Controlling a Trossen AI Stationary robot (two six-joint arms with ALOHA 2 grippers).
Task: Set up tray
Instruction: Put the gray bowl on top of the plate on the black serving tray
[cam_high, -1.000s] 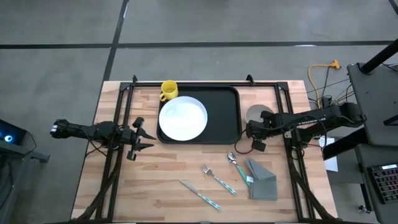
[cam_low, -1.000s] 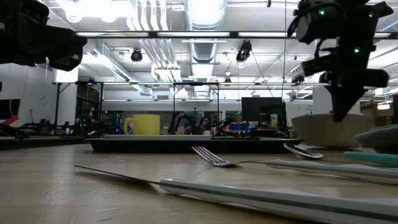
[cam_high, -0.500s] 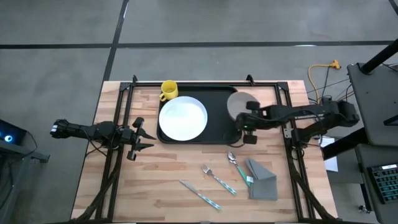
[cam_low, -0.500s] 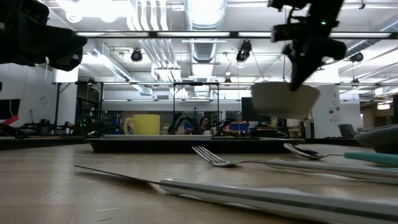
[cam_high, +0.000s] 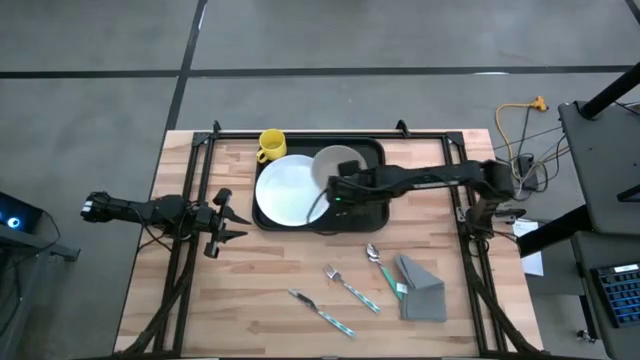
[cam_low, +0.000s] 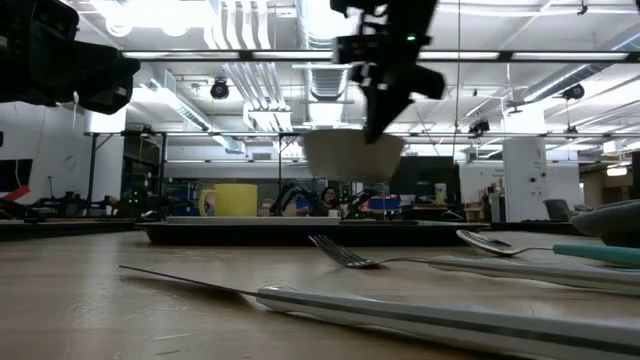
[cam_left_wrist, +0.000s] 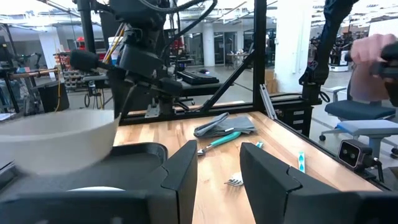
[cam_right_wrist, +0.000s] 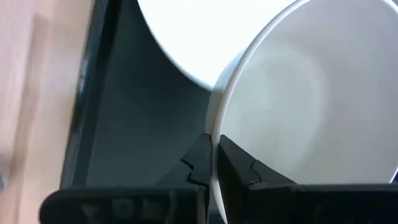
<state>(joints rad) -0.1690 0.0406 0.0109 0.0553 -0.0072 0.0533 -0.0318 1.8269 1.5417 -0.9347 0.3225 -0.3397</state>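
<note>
We found the wooden table (cam_high: 270, 280) spread beneath the right gripper (cam_high: 338, 186), and the black tray (cam_high: 360, 205) lay directly under it at the far side of that table, its near rim just toward the robot from the fingers. The gripper was clamped on the rim of a white bowl (cam_high: 336, 166), carried clear above the tray; the white plate (cam_high: 290, 192) sat under and to the left of it, and the yellow mug (cam_high: 270, 145) stood farther left and beyond, on the tray's corner. On the bare wood on the robot's side of the gripper lay a spoon (cam_high: 375, 256), a fork (cam_high: 345, 282) and a knife (cam_high: 322, 312), with a folded grey napkin (cam_high: 422, 285) to the right of them. The left gripper (cam_high: 222, 228) waited well to the left, off the tray, with its fingers parted and empty. We judged the chief risk to be the thin pinch on the rim: the bowl could swing or slip out, and if lowered where it hung it would probably land half on the plate's edge and tip, though the overhead view left its height uncertain. Beyond the table stretched a bright workshop of benches, frames and monitors, and a person's hand (cam_left_wrist: 373, 53) showed at one side.
</note>
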